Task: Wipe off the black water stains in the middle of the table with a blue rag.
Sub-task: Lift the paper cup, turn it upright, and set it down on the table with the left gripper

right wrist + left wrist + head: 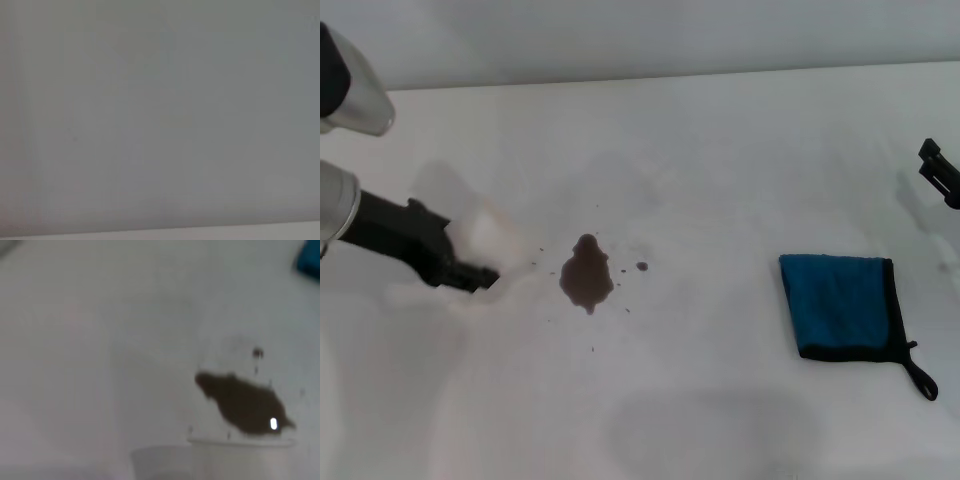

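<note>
The black water stains (pixel 587 275) form a dark pear-shaped blot with small specks around it, in the middle of the white table (pixel 720 150). The left wrist view shows the stains (pixel 245 402) just beyond the rim of a white paper cup (pixel 240 455). My left gripper (pixel 470 270) hovers left of the blot, shut on the pale cup (pixel 485 235). The blue rag (pixel 840 305) lies folded flat at the right, its black loop toward the front; a corner of the rag (pixel 309 257) shows in the left wrist view. Only a black part of my right gripper (pixel 940 172) shows, at the right edge, behind the rag.
Behind the table stands a plain pale wall (pixel 640 35). The right wrist view shows only the grey wall and a strip of the white table. A faint shadow lies on the table near the front edge.
</note>
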`<state>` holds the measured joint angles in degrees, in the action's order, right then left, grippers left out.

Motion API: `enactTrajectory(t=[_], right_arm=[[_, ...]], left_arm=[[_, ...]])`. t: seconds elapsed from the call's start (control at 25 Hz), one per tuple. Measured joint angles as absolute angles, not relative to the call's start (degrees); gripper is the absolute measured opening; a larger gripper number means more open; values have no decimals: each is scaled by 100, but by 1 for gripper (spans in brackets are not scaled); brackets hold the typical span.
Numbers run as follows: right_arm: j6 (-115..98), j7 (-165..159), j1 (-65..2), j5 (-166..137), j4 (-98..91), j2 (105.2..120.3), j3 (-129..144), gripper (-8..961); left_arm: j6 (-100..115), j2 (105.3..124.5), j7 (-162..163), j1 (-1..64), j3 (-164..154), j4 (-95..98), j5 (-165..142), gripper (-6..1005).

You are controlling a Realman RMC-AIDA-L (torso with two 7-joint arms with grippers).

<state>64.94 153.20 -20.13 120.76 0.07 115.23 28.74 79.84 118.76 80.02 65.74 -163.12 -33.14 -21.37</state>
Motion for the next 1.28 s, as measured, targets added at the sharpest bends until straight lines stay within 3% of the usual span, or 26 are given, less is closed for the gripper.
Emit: enactTrajectory(t=[0.52,1.28], right_arm=[[6676,15292,-1944,12076,-27,11513,2874,871],[6813,15300,-1899,12029,-82,11496,2933,871]], left_arm=[[8520,11895,7453,6134,-16312,-3655,-373,565],[9262,11925,5811,4136,-16304,-3257,2703,556]])
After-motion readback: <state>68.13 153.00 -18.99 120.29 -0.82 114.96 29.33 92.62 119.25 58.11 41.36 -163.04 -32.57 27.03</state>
